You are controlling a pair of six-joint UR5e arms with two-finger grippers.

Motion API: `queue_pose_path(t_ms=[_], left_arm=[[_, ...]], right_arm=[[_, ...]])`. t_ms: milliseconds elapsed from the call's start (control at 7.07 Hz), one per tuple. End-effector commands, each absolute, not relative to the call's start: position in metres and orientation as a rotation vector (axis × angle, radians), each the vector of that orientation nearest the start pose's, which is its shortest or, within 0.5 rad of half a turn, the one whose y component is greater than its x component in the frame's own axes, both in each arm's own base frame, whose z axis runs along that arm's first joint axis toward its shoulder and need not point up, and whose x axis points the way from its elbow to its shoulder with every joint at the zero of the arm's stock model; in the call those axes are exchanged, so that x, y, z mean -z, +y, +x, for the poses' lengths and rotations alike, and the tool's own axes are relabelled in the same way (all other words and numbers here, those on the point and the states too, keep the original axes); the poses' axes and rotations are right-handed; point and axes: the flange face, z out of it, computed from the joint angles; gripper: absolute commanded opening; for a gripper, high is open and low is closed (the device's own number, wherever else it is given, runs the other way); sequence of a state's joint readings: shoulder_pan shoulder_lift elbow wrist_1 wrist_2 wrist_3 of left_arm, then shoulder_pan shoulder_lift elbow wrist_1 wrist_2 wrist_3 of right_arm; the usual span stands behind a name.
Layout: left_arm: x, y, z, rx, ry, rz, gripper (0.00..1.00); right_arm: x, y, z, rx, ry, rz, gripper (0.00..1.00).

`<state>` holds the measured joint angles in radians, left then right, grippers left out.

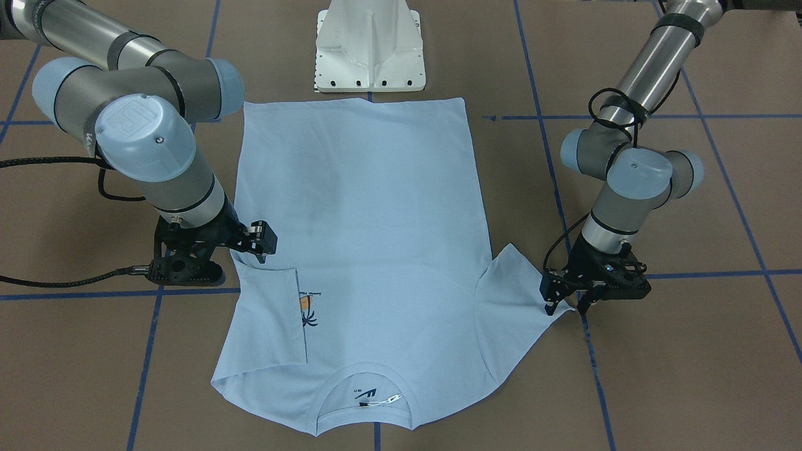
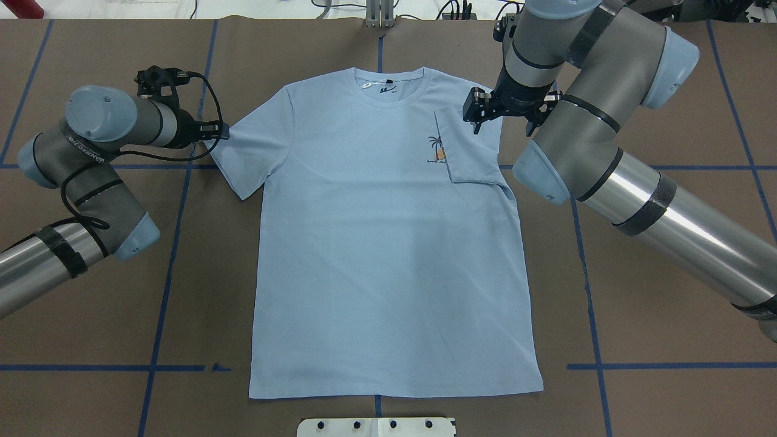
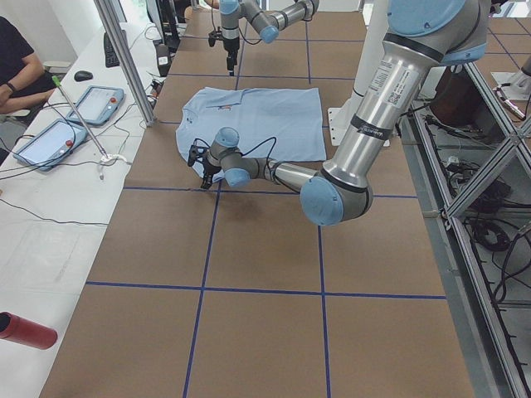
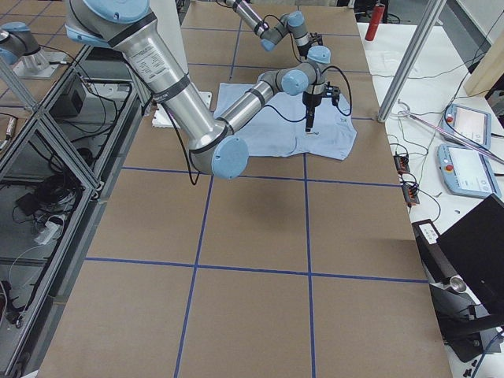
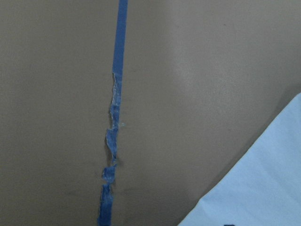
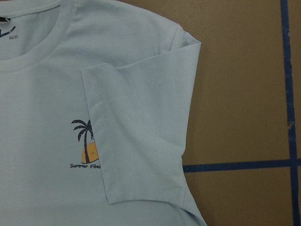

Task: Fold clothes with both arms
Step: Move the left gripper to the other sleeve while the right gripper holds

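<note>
Blue tape lines (image 2: 668, 366) grid the brown table (image 2: 655, 315) bearing a white pedestal (image 1: 369, 47).

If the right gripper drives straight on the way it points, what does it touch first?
Probably the folded-in sleeve of the T-shirt, lying below the downward-pointing right gripper; the gap is unclear.

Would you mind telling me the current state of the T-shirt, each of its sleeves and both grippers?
T-shirt: spread flat on the table, print side up, body unfolded.
Right-side sleeve: folded inward over the chest, partly covering the palm print.
Left-side sleeve: spread out flat, unfolded.
Left gripper: open, jaws either side of the left-side sleeve's tip.
Right gripper: above the folded sleeve; open or shut unclear.
</note>
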<state>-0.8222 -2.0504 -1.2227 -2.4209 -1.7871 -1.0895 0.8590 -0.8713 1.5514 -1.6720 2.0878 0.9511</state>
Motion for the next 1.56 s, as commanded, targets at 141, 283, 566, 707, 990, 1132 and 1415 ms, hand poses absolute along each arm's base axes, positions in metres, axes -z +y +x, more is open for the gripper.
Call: queue_pose_path(t_ms=[141, 283, 566, 707, 990, 1132, 1415], left_arm=[[-0.452, -0.608, 0.412, 0.198, 0.901, 0.442, 0.27], [-0.450, -0.607, 0.412, 0.198, 0.903, 0.441, 0.14], [-0.428, -0.605, 0.408, 0.196, 0.916, 0.452, 0.00], [-0.406, -0.603, 0.406, 0.213, 0.900, 0.431, 0.00], [-0.345, -0.595, 0.420, 0.298, 0.879, 0.346, 0.00], [-0.315, -0.579, 0.473, 0.349, 0.865, 0.305, 0.00], [-0.263, -0.627, 0.557, 0.399, 0.818, 0.304, 0.00]], right_arm=[[-0.261, -0.592, -0.400, -0.079, -0.754, 0.008, 1.00], [-0.264, -0.592, -0.399, -0.081, -0.750, 0.007, 1.00], [-0.266, -0.592, -0.399, -0.082, -0.747, 0.003, 1.00], [-0.267, -0.591, -0.399, -0.083, -0.747, 0.003, 1.00], [-0.271, -0.590, -0.399, -0.085, -0.743, -0.003, 1.00], [-0.272, -0.591, -0.398, -0.087, -0.742, -0.003, 1.00], [-0.280, -0.589, -0.398, -0.089, -0.734, -0.010, 1.00]])
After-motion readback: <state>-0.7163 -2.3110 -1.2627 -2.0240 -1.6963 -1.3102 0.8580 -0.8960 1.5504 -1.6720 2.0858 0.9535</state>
